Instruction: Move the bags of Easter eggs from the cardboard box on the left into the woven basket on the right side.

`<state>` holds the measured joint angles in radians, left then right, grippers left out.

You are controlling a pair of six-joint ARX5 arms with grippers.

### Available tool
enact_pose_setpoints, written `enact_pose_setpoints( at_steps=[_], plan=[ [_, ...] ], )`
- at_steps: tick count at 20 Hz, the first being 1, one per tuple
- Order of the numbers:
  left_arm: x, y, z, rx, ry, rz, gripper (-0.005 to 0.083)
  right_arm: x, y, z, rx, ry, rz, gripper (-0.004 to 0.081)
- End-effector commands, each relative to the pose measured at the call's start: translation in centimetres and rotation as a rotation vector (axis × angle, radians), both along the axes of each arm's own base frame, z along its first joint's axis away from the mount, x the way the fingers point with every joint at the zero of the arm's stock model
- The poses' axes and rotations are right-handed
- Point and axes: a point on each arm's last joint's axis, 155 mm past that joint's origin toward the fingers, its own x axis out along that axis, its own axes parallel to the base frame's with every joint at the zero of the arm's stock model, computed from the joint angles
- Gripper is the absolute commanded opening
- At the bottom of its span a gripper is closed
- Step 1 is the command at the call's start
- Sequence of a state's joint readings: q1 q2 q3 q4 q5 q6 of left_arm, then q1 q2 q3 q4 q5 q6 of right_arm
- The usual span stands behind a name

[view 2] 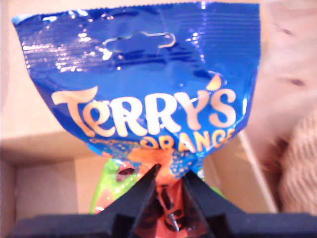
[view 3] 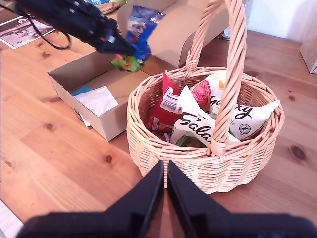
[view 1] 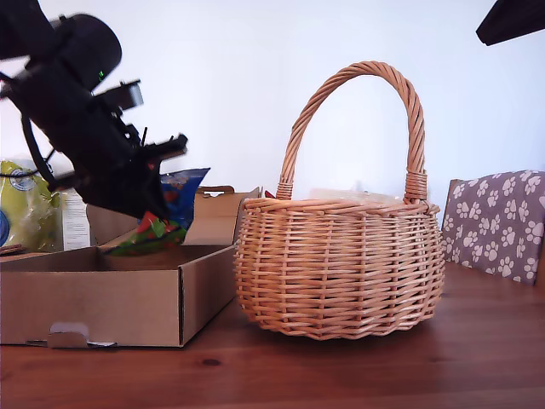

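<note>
A pale wall backs a wooden bench (view 1: 358,366) that carries the cardboard box (view 1: 102,298) on the exterior view's left and the woven basket (view 1: 341,264) just beside it. My first claw (view 2: 168,178) pinches the lower end of a blue Terry's Orange bag (view 2: 143,89), held in the air above the box. My second claw (view 3: 165,173), pressed together on nothing, hangs over the bench near the basket, where white Galaxy bags (view 3: 198,126) and a red bag (view 3: 163,106) lie.
</note>
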<state>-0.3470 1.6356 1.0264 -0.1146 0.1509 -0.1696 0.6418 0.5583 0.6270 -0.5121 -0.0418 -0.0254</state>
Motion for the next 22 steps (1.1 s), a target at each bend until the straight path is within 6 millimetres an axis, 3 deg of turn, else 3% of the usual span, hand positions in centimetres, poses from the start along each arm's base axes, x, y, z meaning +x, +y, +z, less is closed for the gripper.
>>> enact_pose_setpoints(
  at_steps=[1, 3, 6, 11, 14, 16, 22],
  plan=[
    [-1.1, -0.3, 1.7, -0.016, -0.015, -0.036, 0.0074, 0.0, 0.0, 0.7, 0.011, -0.020, 0.000, -0.0013],
    [-2.9, -1.6, 3.3, -0.063, -0.008, -0.100, 0.0074, 0.0, 0.0, 0.7, 0.011, -0.020, 0.000, -0.0013],
    [-6.1, -5.6, 6.1, -0.161, -0.017, -0.264, 0.0074, 0.0, 0.0, 0.7, 0.011, -0.020, 0.000, -0.0013],
    [-10.0, -13.2, 6.7, -0.229, -0.039, -0.446, 0.0075, 0.0, 0.0, 0.7, 0.008, -0.021, 0.002, -0.0013],
    [-10.3, -16.5, 6.6, -0.271, -0.072, -0.462, 0.0075, 0.0, 0.0, 0.7, 0.008, -0.021, 0.002, -0.0013],
    [-9.9, -17.6, 5.6, -0.272, -0.078, -0.457, 0.0075, 0.0, 0.0, 0.7, 0.008, -0.021, 0.002, -0.0013],
    [-7.7, -18.1, 1.4, -0.230, -0.065, -0.391, 0.0075, 0.0, 0.0, 0.7, 0.008, -0.020, 0.002, -0.0013]
  ],
)
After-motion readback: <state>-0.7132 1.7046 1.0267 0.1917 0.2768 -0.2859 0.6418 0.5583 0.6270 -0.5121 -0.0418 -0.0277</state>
